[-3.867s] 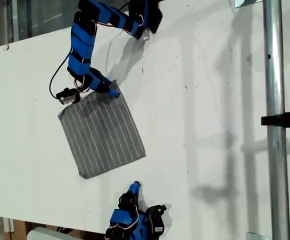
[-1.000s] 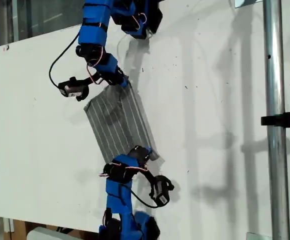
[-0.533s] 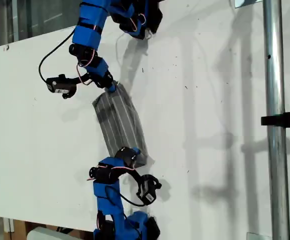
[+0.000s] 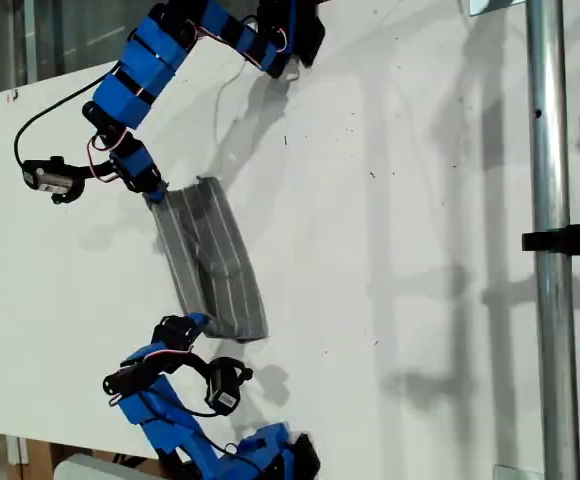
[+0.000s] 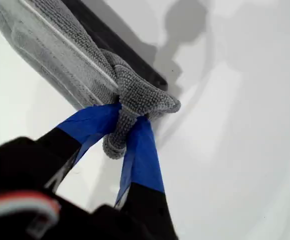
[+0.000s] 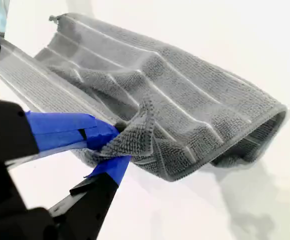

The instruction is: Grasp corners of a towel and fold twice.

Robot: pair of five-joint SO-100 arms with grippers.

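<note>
The grey striped towel (image 4: 210,260) lies doubled over on the white table (image 4: 420,200), its rounded fold toward the exterior view's right. My first gripper (image 4: 157,193) is shut on the corner farther up the exterior view; the first wrist view shows its blue-taped jaws (image 5: 122,125) pinching the bunched corner (image 5: 140,97). My second gripper (image 4: 196,322) is shut on the corner nearer the table's lower edge. In the second wrist view its jaws (image 6: 117,145) clamp that corner (image 6: 135,135), with the towel (image 6: 185,110) curling over behind. The other two corners are hidden.
A vertical metal pole (image 4: 548,240) with a black clamp (image 4: 575,240) stands at the exterior view's right. One arm's base (image 4: 280,40) sits at the table's top edge, the other arm's base (image 4: 270,455) at its bottom edge.
The towel lay flat 3.9 s ago with the lower arm parked. Since then both grippers have carried their corners toward the exterior view's left, rolling the towel over itself.
</note>
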